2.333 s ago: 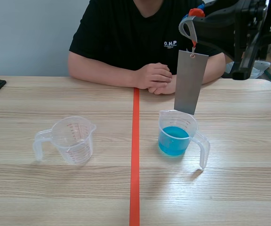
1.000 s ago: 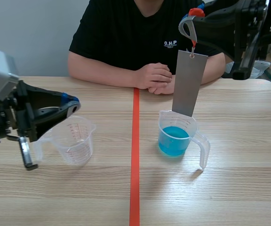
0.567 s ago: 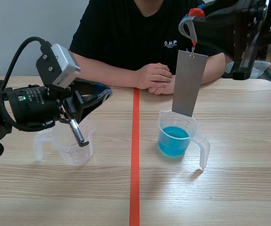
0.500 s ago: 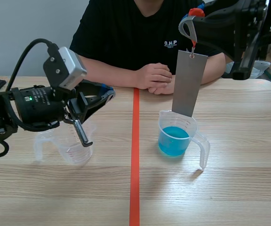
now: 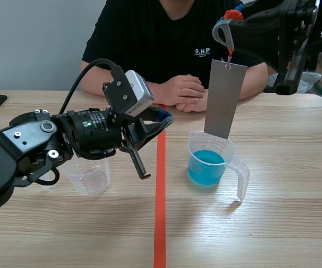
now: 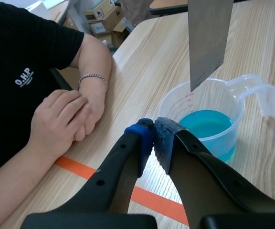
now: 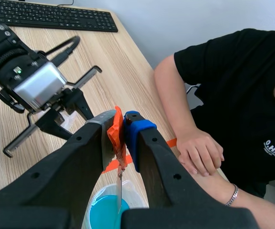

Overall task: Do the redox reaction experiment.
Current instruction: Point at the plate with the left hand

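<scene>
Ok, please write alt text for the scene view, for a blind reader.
The raised right gripper holds an orange clip; from it a grey metal plate hangs down to the rim of a clear cup of blue liquid. The left gripper, shut, points toward the tape line, its arm hiding part of an empty cup. A person sits across.

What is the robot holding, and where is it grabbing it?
The right gripper pinches the orange tab at the top of the grey metal plate. The left gripper is shut on nothing.

My left arm [image 5: 32,148] is black with silver screws. A grey camera box [image 5: 132,94] and cable [image 5: 96,61] top it.
</scene>
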You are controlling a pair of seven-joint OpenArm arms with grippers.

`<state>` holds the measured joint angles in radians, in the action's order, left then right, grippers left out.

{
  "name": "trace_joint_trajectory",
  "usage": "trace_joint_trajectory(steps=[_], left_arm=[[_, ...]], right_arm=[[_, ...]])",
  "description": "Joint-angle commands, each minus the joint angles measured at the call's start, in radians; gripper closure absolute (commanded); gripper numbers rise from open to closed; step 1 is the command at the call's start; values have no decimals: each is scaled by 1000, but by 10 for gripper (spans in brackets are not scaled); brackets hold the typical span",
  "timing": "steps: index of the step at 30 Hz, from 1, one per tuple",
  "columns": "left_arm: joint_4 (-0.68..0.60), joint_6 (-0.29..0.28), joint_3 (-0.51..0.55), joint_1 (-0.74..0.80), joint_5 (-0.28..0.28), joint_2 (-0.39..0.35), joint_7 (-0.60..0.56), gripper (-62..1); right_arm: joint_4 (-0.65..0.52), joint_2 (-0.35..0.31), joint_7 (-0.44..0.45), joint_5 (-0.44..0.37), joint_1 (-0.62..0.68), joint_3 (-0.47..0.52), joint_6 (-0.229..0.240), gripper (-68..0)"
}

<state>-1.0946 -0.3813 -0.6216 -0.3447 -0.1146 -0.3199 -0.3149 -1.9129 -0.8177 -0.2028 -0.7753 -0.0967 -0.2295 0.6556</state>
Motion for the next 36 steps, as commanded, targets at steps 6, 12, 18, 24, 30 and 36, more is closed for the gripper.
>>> trace_joint_trajectory(steps=[6,12,18,24,30,36], left_arm=[[55,5,-19,-48,-76,55,-55,-47],[96,0,-41,-75,-97,84,-69,-47],[101,-12,-42,-80,-145,104,-82,-47],[101,-45,-42,-83,-145,120,-80,-47],[101,-44,-42,-83,-145,137,-76,-47],[101,-44,-42,-82,-145,137,-76,-47]], right_arm=[[-3,-7,19,-11,-20,5,-3,-15],[-3,-7,19,-11,-20,5,-3,-15],[-3,-7,19,-11,-20,5,-3,-15],[-3,-7,19,-11,-20,5,-3,-15],[-3,-7,19,-11,-20,5,-3,-15],[-3,-7,19,-11,-20,5,-3,-15]])
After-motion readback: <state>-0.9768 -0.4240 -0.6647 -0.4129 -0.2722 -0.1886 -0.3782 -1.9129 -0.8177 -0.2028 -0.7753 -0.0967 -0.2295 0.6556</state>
